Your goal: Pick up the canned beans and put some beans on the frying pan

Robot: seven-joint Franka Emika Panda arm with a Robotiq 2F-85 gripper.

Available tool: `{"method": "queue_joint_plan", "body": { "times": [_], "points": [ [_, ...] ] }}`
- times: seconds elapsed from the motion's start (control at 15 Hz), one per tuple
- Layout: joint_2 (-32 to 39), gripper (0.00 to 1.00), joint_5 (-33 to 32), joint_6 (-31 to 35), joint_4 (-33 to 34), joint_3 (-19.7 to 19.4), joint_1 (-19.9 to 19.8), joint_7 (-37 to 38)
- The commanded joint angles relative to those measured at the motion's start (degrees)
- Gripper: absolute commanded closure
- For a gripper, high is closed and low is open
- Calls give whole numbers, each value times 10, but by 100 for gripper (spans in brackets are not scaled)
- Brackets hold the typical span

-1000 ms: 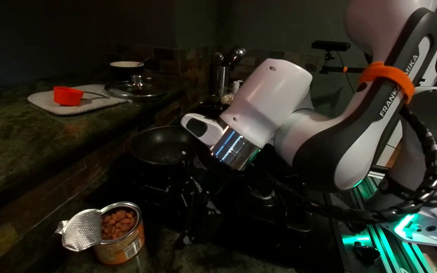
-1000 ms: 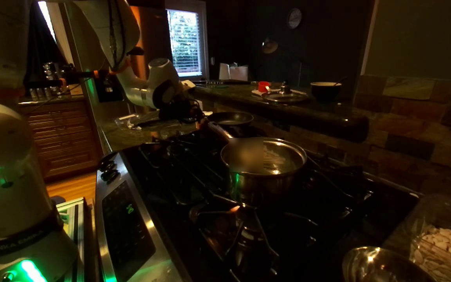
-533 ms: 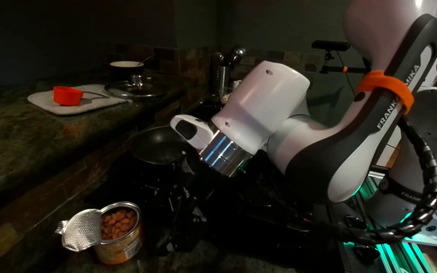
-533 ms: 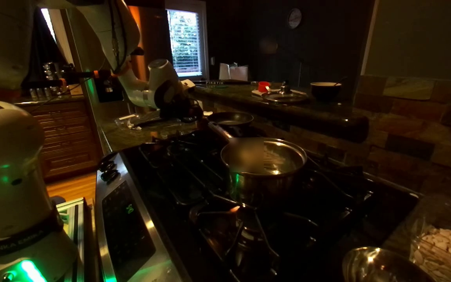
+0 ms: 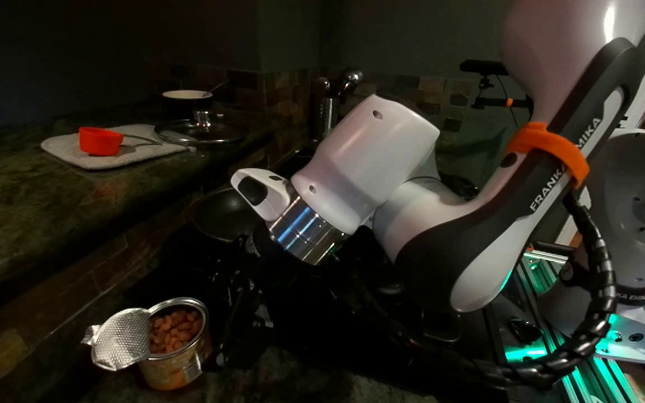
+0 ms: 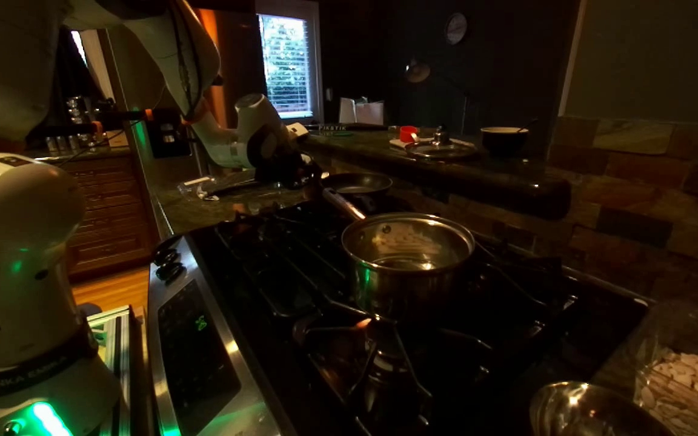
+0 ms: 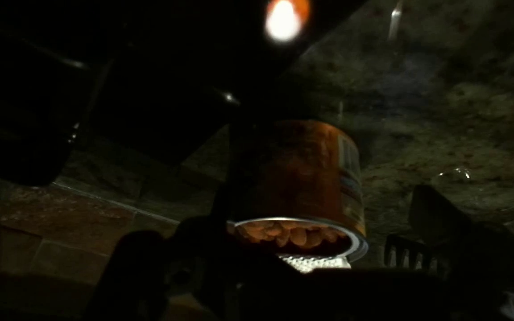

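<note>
Your black fingers (image 7: 437, 213) look spread apart, though it's dim, near the round can (image 5: 174, 372) of lumpy beans (image 5: 174, 331) with its bumpy silver lid (image 5: 121, 340).

Gripper (image 5: 226, 342): stands just beside the can (image 5: 172, 374), closer than a second earlier.
Can: dimmer on its barcode side.
Orange band (image 5: 549, 146): sits lower.
Frying pan (image 5: 219, 215): more hidden behind the wrist (image 5: 308, 230) in an exterior view.
Saucepan (image 6: 409, 292): interior sharp, in place of the earlier blurred patch.
</note>
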Motion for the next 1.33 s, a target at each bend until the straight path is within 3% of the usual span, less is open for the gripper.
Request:
{"method": "queue_joint_plan", "body": {
  "times": [0.0,0.6,1.2,1.27],
  "points": [
    [33,0,17,12,25,-34,42,33],
    [72,0,36,26,62,-99,98,77],
    [105,0,61,45,92,-104,109,104],
    [109,25,63,48,95,-106,110,105]
  ]
}}
